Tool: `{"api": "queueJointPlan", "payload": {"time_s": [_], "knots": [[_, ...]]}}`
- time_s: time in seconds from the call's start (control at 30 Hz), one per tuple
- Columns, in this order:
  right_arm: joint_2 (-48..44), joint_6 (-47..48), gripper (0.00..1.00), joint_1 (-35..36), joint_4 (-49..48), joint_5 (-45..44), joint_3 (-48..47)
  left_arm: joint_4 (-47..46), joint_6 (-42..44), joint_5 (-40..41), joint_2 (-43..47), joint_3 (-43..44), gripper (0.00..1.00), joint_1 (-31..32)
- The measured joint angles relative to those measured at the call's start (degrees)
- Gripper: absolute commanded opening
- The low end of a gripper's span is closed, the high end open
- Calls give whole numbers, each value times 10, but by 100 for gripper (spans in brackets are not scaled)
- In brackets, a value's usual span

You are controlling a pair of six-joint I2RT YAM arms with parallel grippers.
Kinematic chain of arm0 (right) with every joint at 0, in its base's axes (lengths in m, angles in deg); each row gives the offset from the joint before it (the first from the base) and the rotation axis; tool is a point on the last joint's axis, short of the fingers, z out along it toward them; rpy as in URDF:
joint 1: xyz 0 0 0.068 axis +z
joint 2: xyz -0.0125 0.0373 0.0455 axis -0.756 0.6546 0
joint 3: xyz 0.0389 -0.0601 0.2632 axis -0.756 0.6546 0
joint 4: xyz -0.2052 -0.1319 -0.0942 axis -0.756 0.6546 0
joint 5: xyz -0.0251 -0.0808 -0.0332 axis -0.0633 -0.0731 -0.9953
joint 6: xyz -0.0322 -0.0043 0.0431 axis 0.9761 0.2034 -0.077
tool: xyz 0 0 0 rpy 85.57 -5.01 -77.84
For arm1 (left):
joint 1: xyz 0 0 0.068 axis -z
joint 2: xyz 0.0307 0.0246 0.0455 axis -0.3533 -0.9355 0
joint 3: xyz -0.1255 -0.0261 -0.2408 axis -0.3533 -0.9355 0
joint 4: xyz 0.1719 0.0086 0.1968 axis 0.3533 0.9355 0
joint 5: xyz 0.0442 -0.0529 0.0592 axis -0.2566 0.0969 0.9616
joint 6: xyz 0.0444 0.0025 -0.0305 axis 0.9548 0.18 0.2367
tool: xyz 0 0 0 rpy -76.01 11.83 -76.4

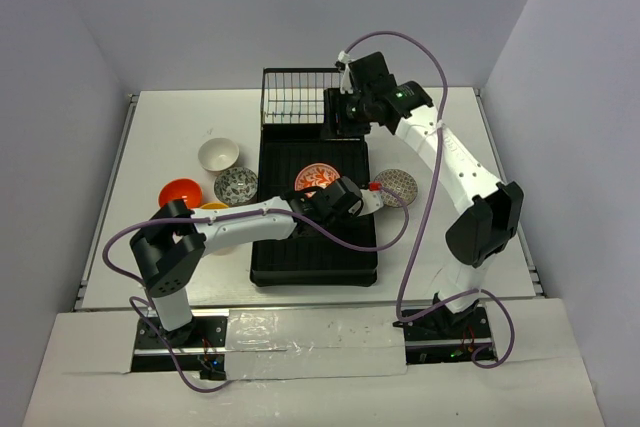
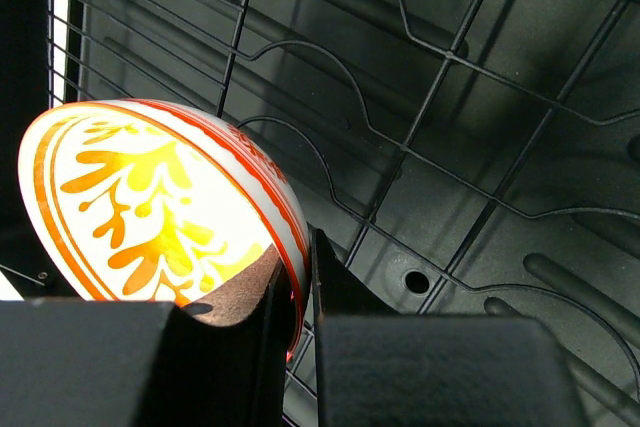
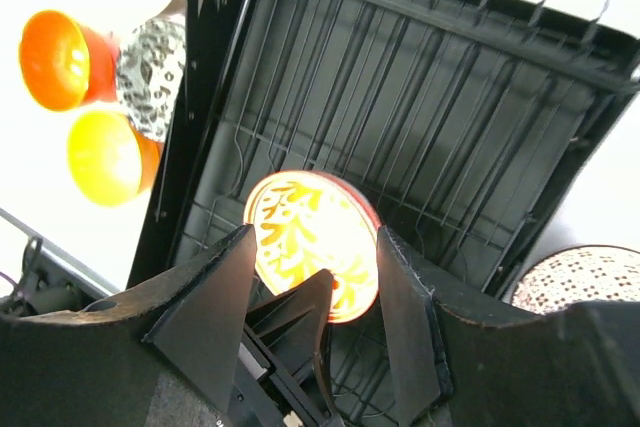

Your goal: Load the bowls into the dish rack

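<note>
My left gripper (image 1: 336,193) is shut on the rim of the red-on-white bowl (image 1: 316,177) and holds it tilted on edge over the wires of the black dish rack (image 1: 315,252). In the left wrist view the fingers (image 2: 330,292) pinch the bowl's rim (image 2: 150,202) just above the rack floor (image 2: 480,147). My right gripper (image 1: 350,115) is open and empty, high over the rack's far end beside the wire basket (image 1: 295,97). Its view looks down between its fingers (image 3: 400,297) at the bowl (image 3: 300,227).
Left of the rack stand the white bowl (image 1: 218,154), grey speckled bowl (image 1: 236,185), red-orange bowl (image 1: 180,192) and yellow-orange bowl (image 1: 212,208), the last partly under my left arm. The pinkish patterned bowl (image 1: 396,185) sits right of the rack.
</note>
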Motion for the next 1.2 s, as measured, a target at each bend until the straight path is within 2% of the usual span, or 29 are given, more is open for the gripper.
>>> {"api": "queueJointPlan", "payload": {"time_s": [0.47, 0.9, 1.2], "knots": [[-22, -14, 60, -17, 30, -53, -28, 63, -51, -31, 24, 12, 0, 1], [-123, -35, 63, -37, 30, -167, 31, 112, -112, -105, 33, 79, 0, -3], [-160, -45, 68, -47, 28, -210, 70, 121, -157, -179, 34, 96, 0, -44]]}}
